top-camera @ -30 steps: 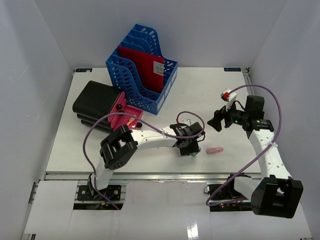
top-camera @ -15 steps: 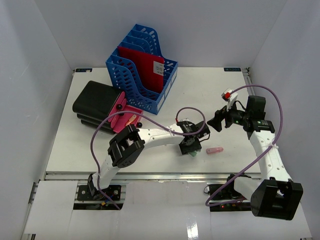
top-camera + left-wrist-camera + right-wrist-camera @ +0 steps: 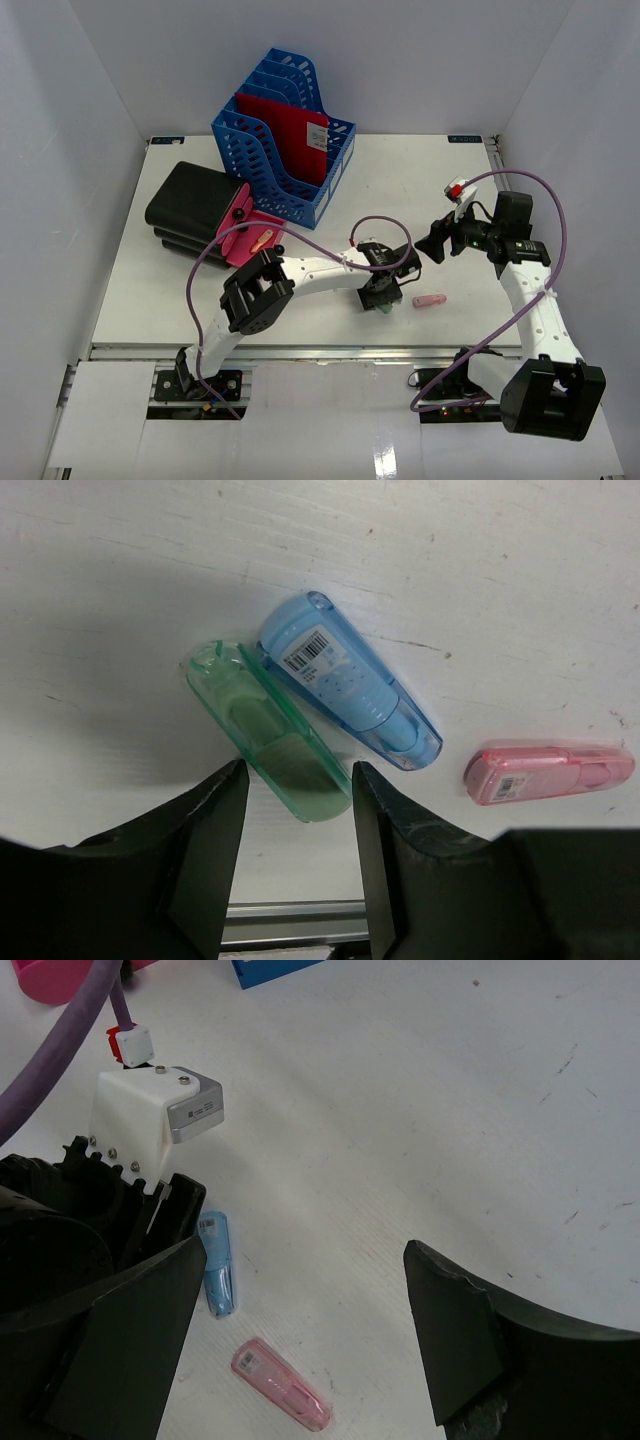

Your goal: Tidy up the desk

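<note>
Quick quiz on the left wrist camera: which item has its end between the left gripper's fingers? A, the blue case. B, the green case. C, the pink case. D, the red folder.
B: in the left wrist view, the near end of the green case lies between the fingers of the open left gripper, while the blue case lies beside it and the pink case lies apart, off to the right.

Showing the desk (image 3: pixel 400 170) as a broad white rectangular top, lying flat, spreading beneath the left gripper (image 3: pixel 384 303) and the right gripper (image 3: pixel 433 243), bearing faint scuffs and scratches, ending in a metal rail (image 3: pixel 330 352) nearward of both.
</note>
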Robot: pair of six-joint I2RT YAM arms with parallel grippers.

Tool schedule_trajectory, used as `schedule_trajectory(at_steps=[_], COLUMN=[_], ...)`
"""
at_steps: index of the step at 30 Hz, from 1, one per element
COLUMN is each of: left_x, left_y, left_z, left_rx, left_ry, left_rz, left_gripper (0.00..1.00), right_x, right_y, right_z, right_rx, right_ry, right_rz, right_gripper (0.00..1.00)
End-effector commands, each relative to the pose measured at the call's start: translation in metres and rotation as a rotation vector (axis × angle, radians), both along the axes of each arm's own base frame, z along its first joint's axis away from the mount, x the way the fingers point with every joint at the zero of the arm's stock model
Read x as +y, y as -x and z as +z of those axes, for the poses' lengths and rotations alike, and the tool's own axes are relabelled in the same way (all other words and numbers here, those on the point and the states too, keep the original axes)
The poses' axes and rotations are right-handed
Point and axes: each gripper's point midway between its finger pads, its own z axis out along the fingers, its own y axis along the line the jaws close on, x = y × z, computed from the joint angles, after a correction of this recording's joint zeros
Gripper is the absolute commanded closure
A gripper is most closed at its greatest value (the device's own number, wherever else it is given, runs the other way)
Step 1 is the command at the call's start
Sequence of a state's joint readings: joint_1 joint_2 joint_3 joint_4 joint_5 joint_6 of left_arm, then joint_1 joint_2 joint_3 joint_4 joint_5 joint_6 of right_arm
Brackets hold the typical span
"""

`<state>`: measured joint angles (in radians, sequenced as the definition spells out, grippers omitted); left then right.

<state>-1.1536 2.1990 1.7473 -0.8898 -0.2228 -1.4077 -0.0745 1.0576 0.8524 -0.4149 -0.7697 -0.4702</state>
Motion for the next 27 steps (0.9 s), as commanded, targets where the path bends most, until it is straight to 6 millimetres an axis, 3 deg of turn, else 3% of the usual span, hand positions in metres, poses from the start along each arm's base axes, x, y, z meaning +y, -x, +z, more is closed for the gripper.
schedule_trajectory(at_steps=[1,6,10,14,23,27], left_x=[0.031,0.069,0.085,0.103,0.114,0.137], left_y=[-0.001,0.008,0.008,0.006,-0.013,-0.023], left_z=[-0.016,-0.044,-0.048,-0.045,0.000,0.025], left_rx=[0.004,0.037,0.030,0.011,-0.126,-0.212], left_ry=[-0.112,-0.218,-0.256,-0.282,-0.287,-0.392], left_rz=[0.037,0.050,0.057,0.064,-0.014,-0.118], left_gripper=[0.45,0.50,0.52,0.62,0.92,0.99], right_x=[0.002,0.001,0.001,0.001,0.000,0.001], right_y=[0.002,0.002,0.002,0.003,0.003,0.003], right_z=[0.009,0.010,0.010,0.009,0.006,0.005], right_rx=[-0.039,-0.047,-0.048,-0.045,-0.041,-0.042], right_ry=[-0.020,-0.017,-0.018,-0.019,-0.015,-0.014], right_rz=[0.013,0.010,0.009,0.011,0.010,0.012], right_gripper=[0.13,0.13,0.13,0.13,0.13,0.13])
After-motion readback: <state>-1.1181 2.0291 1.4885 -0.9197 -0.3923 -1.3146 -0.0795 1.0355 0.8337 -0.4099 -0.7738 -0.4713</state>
